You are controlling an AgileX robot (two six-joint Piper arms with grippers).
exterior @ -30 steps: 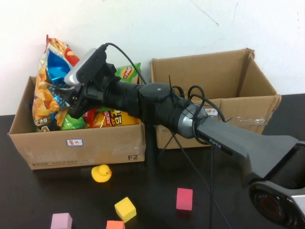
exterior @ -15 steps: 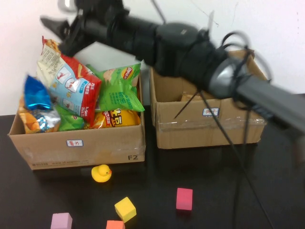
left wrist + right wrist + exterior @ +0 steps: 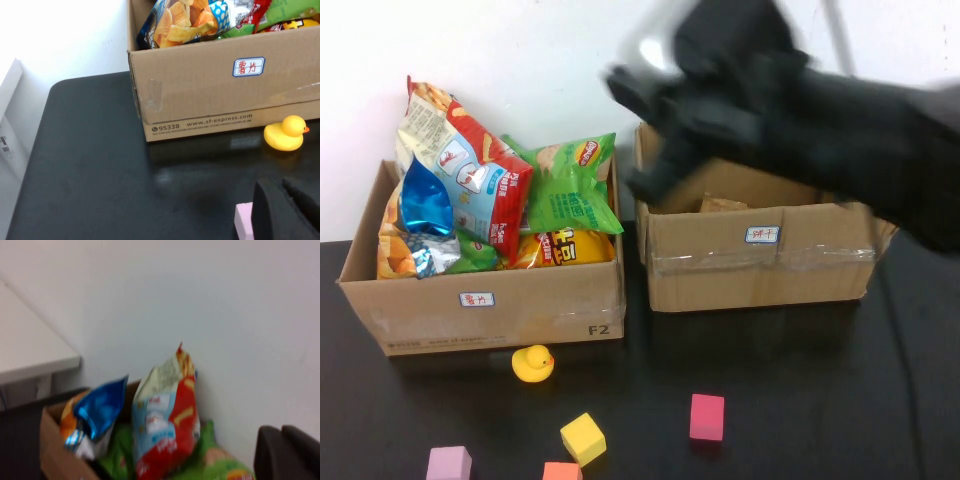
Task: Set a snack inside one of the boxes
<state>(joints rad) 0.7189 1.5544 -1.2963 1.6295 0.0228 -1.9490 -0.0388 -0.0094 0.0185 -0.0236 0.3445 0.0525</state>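
Several snack bags stand in the left cardboard box [image 3: 490, 310]: a red-and-white chip bag [image 3: 460, 170], a green bag [image 3: 570, 190], a blue bag [image 3: 425, 205] and a yellow bag [image 3: 560, 245]. My right gripper [image 3: 640, 120] is a dark motion blur above the near-left corner of the right box [image 3: 760, 265]. In the right wrist view its fingers [image 3: 272, 452] sit together with nothing between them, and the red-and-white bag [image 3: 167, 425] is in sight. My left gripper [image 3: 282, 210] is shut and empty, well above the table beside a pink block [image 3: 244, 220], and is out of the high view.
A yellow rubber duck [image 3: 533, 363] sits in front of the left box. Yellow [image 3: 583, 438], magenta [image 3: 707, 416], pink [image 3: 449, 463] and orange [image 3: 562, 471] blocks lie on the black table. A brown item [image 3: 720, 205] shows inside the right box.
My right arm rose out of the left box empty, then swung right to above the right box. The snack bags shifted and settled back in the left box.
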